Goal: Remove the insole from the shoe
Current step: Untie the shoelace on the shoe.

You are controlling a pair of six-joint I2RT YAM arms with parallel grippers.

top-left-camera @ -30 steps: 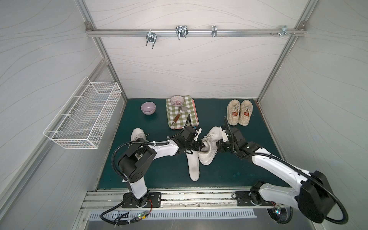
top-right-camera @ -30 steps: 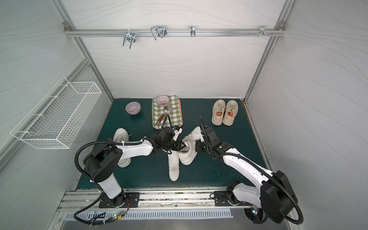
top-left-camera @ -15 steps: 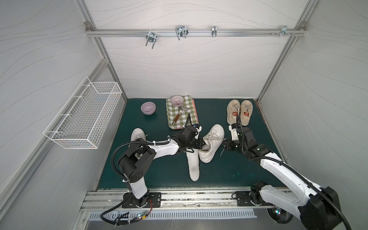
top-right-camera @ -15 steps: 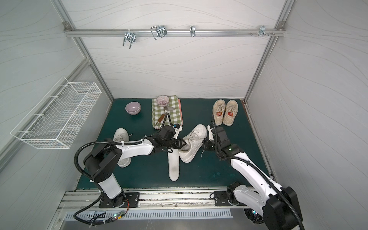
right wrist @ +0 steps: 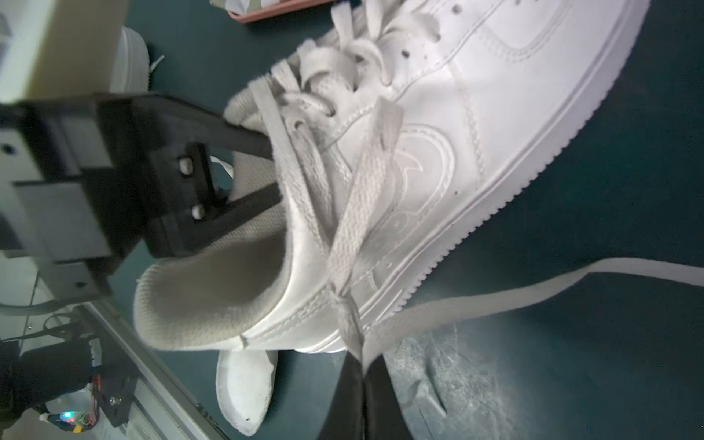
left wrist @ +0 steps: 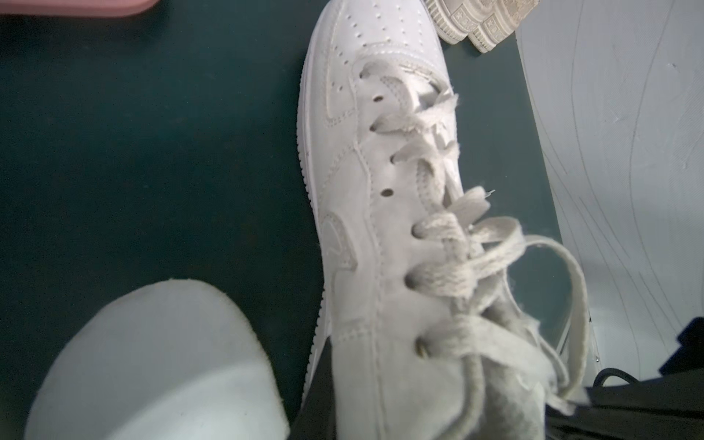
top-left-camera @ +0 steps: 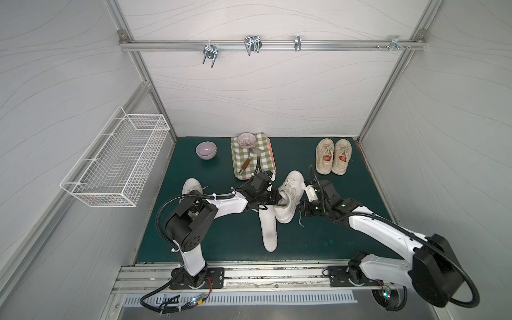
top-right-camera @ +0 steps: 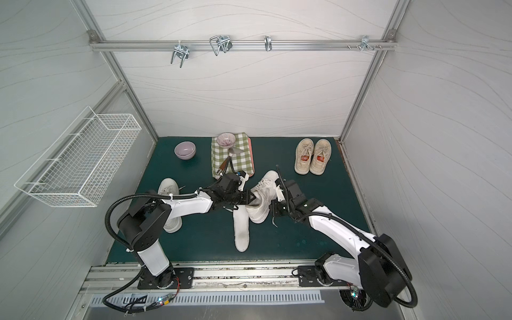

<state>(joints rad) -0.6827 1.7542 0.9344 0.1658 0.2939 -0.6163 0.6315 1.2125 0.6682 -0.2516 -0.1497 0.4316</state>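
Your left gripper (top-left-camera: pixel 278 198) clamping narrowly on the shoe (top-left-camera: pixel 289 191) collar, your right gripper (right wrist: pixel 362 375) pinching its lace (right wrist: pixel 457 308), insole (top-left-camera: pixel 268 232) lying on the mat (top-left-camera: pixel 216 243).

On the dark green tabletop (top-left-camera: pixel 346 227), a lilac bowl (top-left-camera: pixel 206 150) sits near the back, beside a green checked cloth (top-left-camera: pixel 264 163). The cloth carries a small patterned bowl (top-left-camera: pixel 246 139) and what looks like a wooden-handled spatula (top-left-camera: pixel 246 165). Worn beige sneakers (top-left-camera: pixel 324 158) stand side by side at the back right. A white wire basket (top-left-camera: pixel 116 163) hangs on the left wall, and metal hooks (top-left-camera: pixel 251 45) hang from the rail (top-left-camera: pixel 346 45).
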